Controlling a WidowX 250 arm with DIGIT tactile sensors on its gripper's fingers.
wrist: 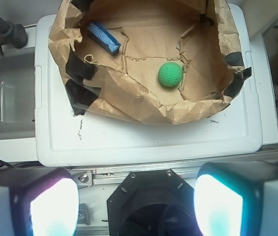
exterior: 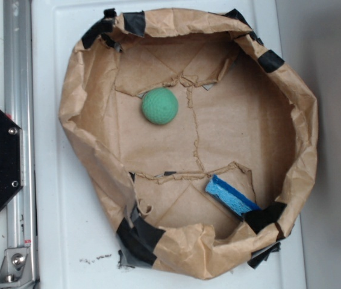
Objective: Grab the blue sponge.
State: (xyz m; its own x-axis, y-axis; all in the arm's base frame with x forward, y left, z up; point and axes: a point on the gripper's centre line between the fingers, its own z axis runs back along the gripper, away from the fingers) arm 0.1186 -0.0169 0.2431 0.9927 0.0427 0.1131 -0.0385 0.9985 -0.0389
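Two fingertips fill the bottom of the wrist view, glowing pale and set wide apart, and nothing sits between them: the gripper is spread fully and empty. It hangs back above the black base and metal rail, well short of the work. Past the rail comes the white lid, and on it the brown paper nest, its crumpled walls patched with black tape. Inside, the green ball lies nearer the middle. Farthest off, tucked into the upper left corner of the wrist view, right against the paper wall, is the blue sponge, lying flat-ish and slanted. In the exterior view the same sponge sits at the lower right, beside a tape patch.

Doing this well, I'd say, means travelling forward and across over the near wall before dropping, steering clear of the ball. Then turn the wrist so the fingers straddle the sponge's narrow width, and come down keeping the wall-side finger off the paper, which looks tight there.

No brand, label or readable writing shows anywhere.
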